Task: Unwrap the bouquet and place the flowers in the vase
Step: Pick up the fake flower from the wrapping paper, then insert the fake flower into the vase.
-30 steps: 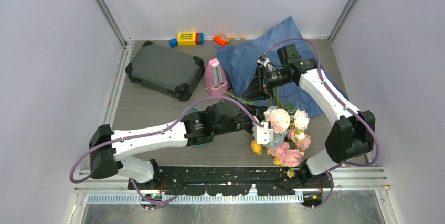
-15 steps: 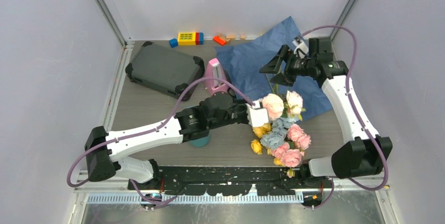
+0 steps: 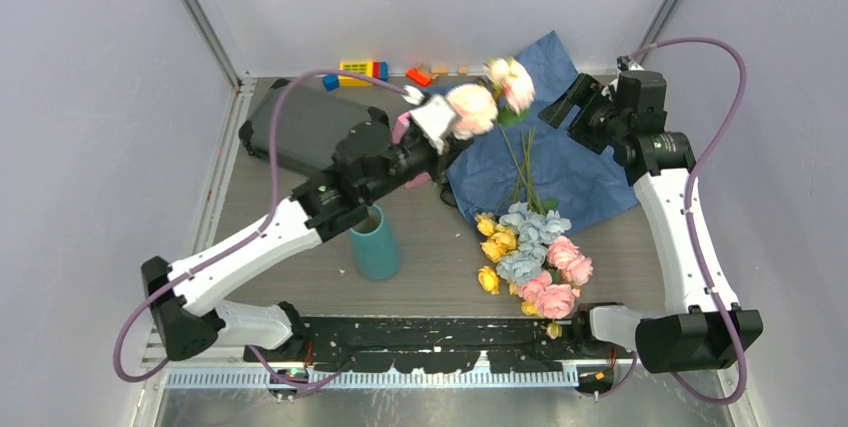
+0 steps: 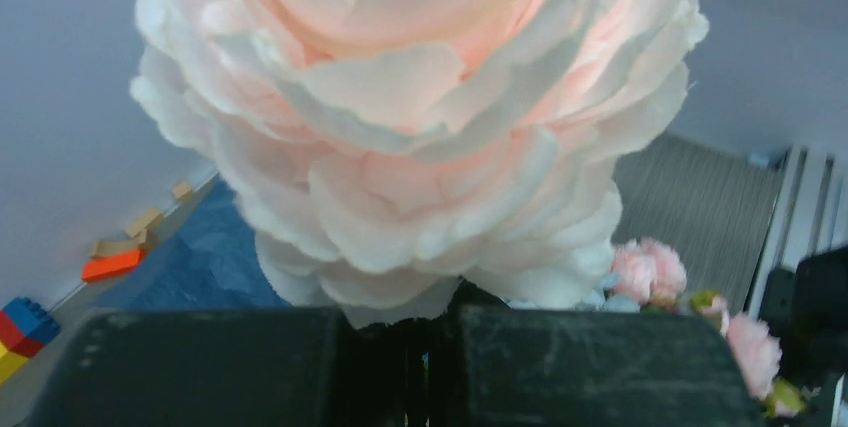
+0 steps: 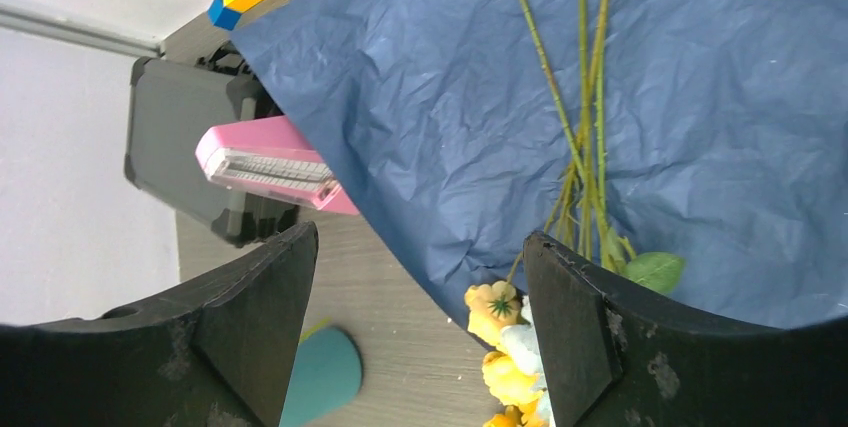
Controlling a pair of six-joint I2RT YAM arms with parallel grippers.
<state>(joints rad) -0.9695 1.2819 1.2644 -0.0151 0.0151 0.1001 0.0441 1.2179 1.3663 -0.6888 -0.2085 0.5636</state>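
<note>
My left gripper (image 3: 437, 125) is raised above the table's back middle, shut on the stem under a big pale pink bloom (image 4: 420, 117). That bloom (image 3: 471, 108) and a second one (image 3: 511, 80) hang in the air with it. In the left wrist view my left gripper (image 4: 425, 352) shows its fingers pressed together below the petals. The remaining flowers (image 3: 530, 257), pink, pale blue and yellow, lie on the table with their stems (image 5: 585, 127) on the spread blue paper (image 3: 560, 162). The teal vase (image 3: 376, 243) stands upright to their left. My right gripper (image 3: 586, 102) hovers open and empty over the paper's right side.
A pink metronome (image 5: 275, 167) stands by the paper's left edge, with a black case (image 3: 300, 132) beyond it. Coloured blocks (image 3: 358, 71) and an orange piece (image 3: 419, 76) lie along the back wall. In the right wrist view the vase (image 5: 320, 372) shows between the open fingers (image 5: 575, 317).
My left arm has lifted two pale pink blooms out of the bunch, up and toward the back, uncovering the vase. My right gripper opened, let go of the stems and drew back to the right.
</note>
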